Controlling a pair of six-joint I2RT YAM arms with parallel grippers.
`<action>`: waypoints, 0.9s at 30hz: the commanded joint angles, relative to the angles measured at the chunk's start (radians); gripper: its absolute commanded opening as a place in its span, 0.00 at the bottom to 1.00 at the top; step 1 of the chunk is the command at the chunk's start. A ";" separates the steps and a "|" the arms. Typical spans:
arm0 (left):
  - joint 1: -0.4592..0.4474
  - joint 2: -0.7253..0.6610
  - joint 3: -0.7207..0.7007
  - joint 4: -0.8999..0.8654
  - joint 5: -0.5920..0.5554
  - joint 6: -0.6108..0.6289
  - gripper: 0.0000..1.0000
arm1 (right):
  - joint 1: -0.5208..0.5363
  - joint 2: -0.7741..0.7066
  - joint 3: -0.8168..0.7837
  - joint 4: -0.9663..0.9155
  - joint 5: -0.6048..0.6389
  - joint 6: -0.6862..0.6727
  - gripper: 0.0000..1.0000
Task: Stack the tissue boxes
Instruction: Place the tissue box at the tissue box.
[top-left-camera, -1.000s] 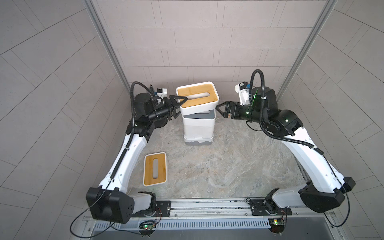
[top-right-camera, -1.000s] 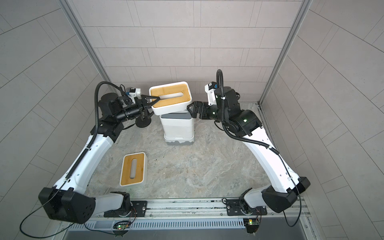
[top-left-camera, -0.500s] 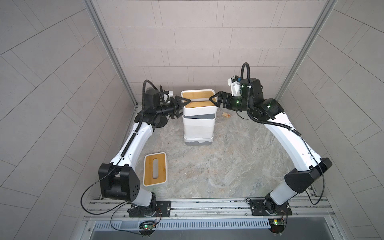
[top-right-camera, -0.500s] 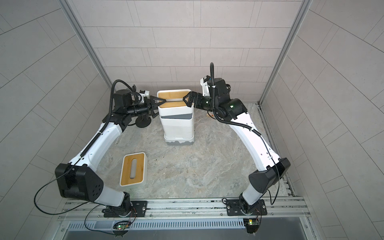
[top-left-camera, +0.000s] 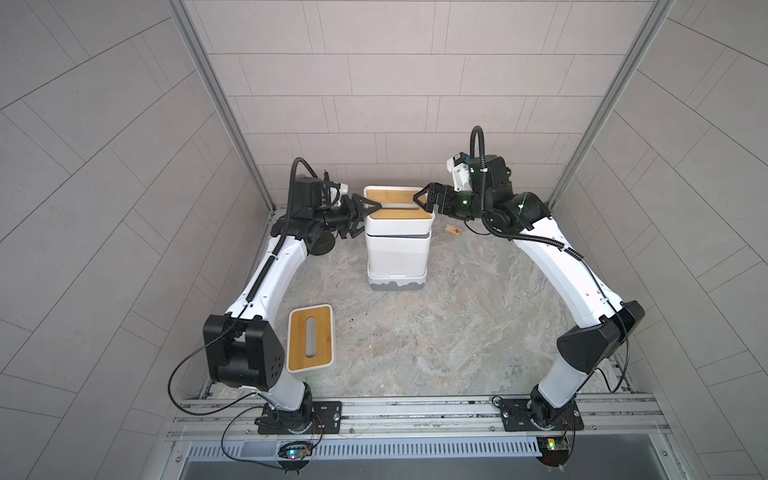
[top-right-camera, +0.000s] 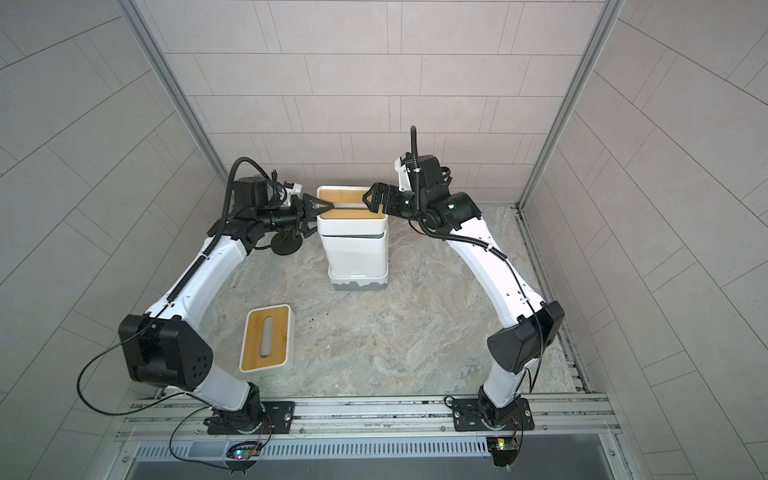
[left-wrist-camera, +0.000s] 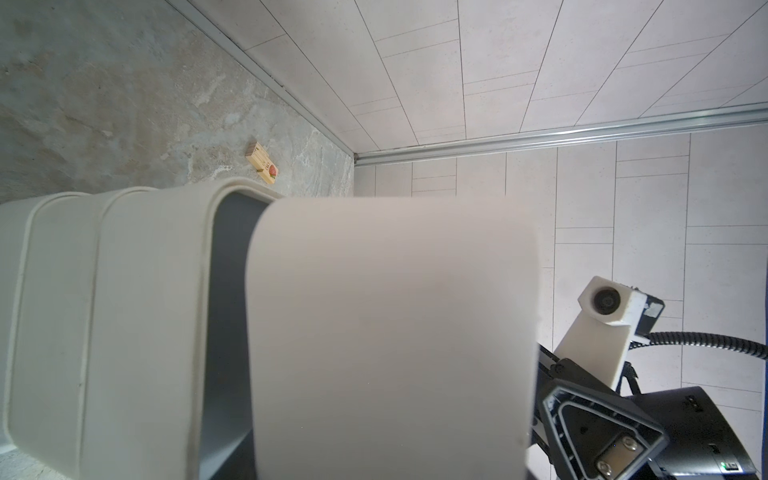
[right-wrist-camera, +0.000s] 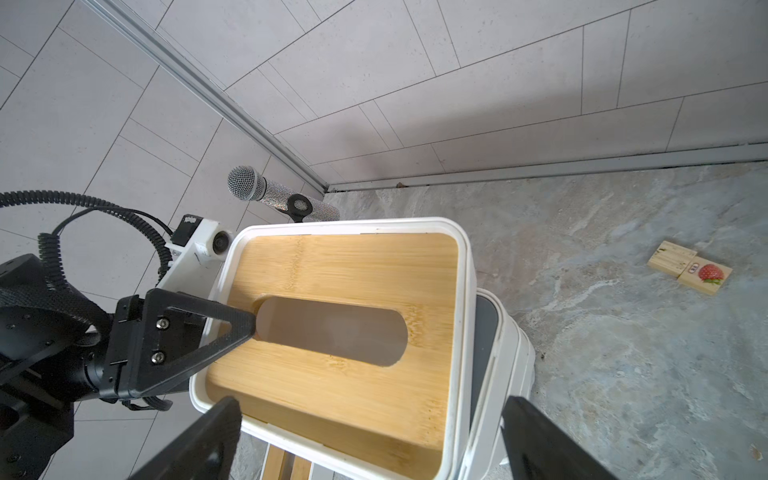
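Three tiled walls (top-left-camera: 374, 104) in pale grey close in the cell, met at the far corners by slanting aluminium posts (top-left-camera: 220, 104). The bench (top-left-camera: 436, 340) between them is marbled grey-beige stone, with a metal rail (top-left-camera: 415, 415) along its near edge.

At near left, beside the left arm (top-left-camera: 266, 282), a loose bamboo-topped tissue box (top-left-camera: 300, 345) lies flat on the stone, slot up. Farther back on the left, a glittery microphone (right-wrist-camera: 282, 199) sits in a black stand (top-left-camera: 320, 247) by the corner.

The left pincer (top-left-camera: 365, 216) is clamped on the left end of the top bamboo box (top-left-camera: 397, 226). One finger lies on the lid with its tip at the oval slot (right-wrist-camera: 332, 332), and the other is against the outer wall. That box sits over the stack (top-left-camera: 397, 257) at far centre. It is not square with the box beneath, so a strip of grey lid (right-wrist-camera: 484, 332) shows (whether the two touch I cannot tell). The lowest box (top-left-camera: 397, 286) has a grey wavy base.

The right pincer (top-left-camera: 423, 204) has its fingers spread wide at the top box's right end, gripping nothing. Right of the stack, a small wooden block (top-left-camera: 452, 230) with a strawberry picture lies on bare stone.
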 joint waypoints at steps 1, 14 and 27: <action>0.005 -0.004 0.051 0.043 0.048 0.028 0.25 | -0.004 0.018 0.009 0.000 0.028 -0.017 1.00; 0.024 0.009 0.098 -0.086 0.015 0.126 0.69 | -0.002 0.013 -0.040 0.029 0.015 -0.017 1.00; 0.028 0.043 0.171 -0.321 -0.135 0.313 0.84 | 0.002 0.005 -0.072 0.059 0.012 -0.017 1.00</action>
